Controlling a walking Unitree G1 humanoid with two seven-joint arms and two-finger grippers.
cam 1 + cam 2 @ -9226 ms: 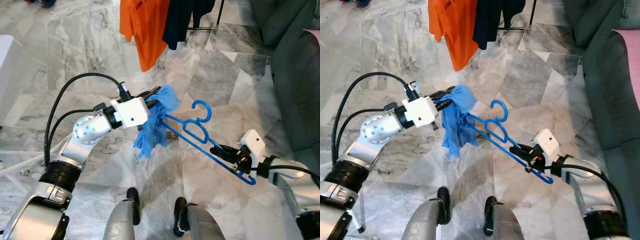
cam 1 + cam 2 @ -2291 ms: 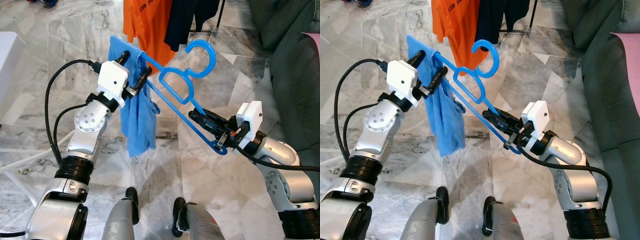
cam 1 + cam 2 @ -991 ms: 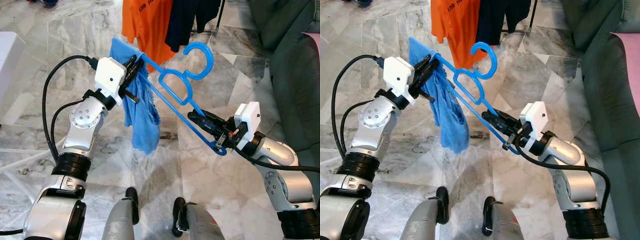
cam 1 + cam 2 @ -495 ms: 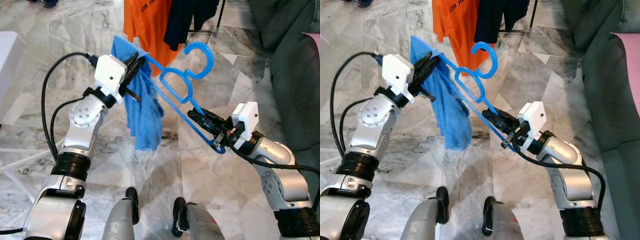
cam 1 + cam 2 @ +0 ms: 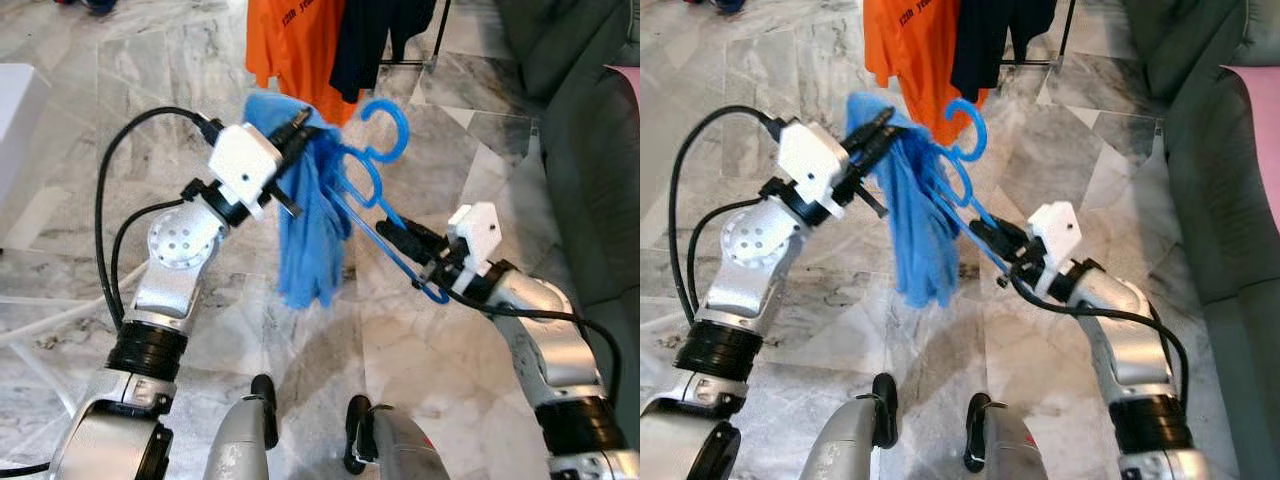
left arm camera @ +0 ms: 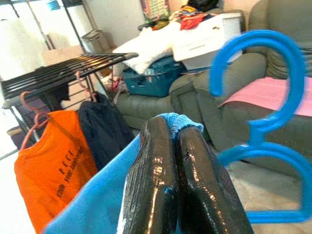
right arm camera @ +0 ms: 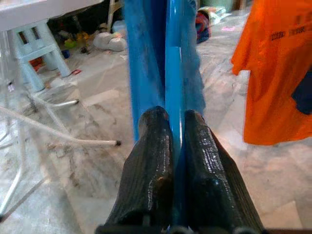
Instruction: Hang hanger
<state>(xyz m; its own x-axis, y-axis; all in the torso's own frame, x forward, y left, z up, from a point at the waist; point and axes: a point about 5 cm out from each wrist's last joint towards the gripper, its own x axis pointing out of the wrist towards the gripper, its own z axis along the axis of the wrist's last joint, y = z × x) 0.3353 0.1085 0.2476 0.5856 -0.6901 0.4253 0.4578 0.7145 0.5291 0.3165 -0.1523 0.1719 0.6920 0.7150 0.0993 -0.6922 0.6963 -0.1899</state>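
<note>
Left claw (image 5: pixel 296 124): its two glossy, ridged black fingers (image 6: pixel 168 185) are pressed together on a fold of the blue garment (image 5: pixel 312 230), raised in front of the robot's chest.
Right claw (image 5: pixel 393 232): fingers clamped on the sloping upper bar of the blue plastic hanger (image 5: pixel 372 176); the bar runs straight out between them in the right wrist view.
Hanger position: held in the air between the two arms, its long axis slanting up from the right claw toward the left claw, hook (image 5: pixel 388 128) uppermost.
Garment: soft, limp knit cloth, draped over the hanger's far shoulder and bunched, hanging down in loose folds above the marble floor (image 5: pixel 120 110).
Hanger material: thin, rigid moulded plastic, with a round open hook and a looped neck.
Key relation: the clothes rack (image 6: pixel 58 74) lies ahead of and above the hook, its dark slatted top carrying an orange T-shirt (image 5: pixel 290 45) and a dark garment (image 5: pixel 365 40); the hook faces that way, well apart from it.
Nearer arm: the right arm carries the hanger and seems best placed to lift the hook onto the rack.
Beyond: a grey-green sofa (image 5: pixel 590 130) on the robot's right.
</note>
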